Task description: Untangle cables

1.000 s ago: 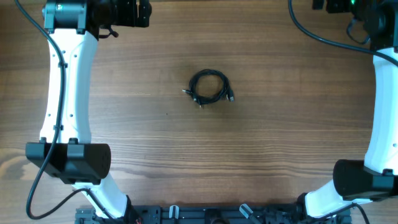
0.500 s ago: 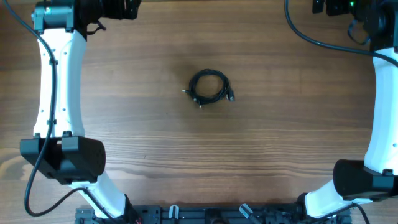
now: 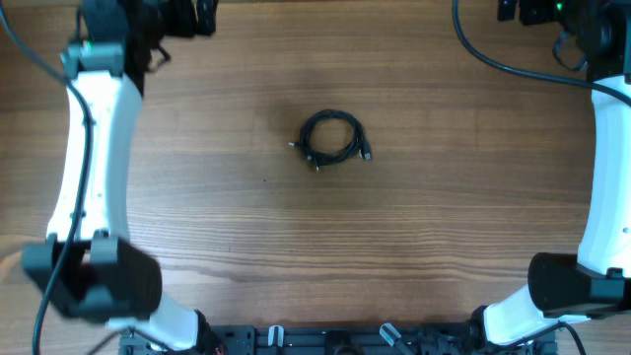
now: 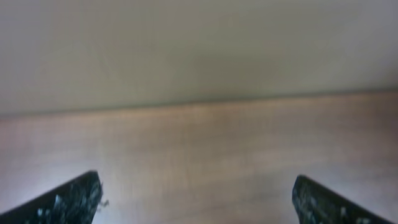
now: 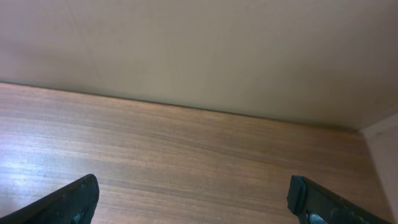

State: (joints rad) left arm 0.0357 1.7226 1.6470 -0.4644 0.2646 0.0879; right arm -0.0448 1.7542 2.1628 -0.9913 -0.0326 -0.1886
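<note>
Jaws wide apart left and right, mostly cut off in wrist views, left view blurred. We see one coil of cables (image 3: 333, 137) at desk (image 3: 246, 217) centre; strand count unclear.

No text, label, brand mark, number or sign is legible in any view. The wooden table (image 3: 444, 227), the white arm casings (image 3: 99, 148) and the coiled black cables (image 3: 330, 115) show only plain surfaces as far as the overhead view resolves (the left wrist view is blurred throughout, and the plugs on the cables are too small to show any marking).
</note>
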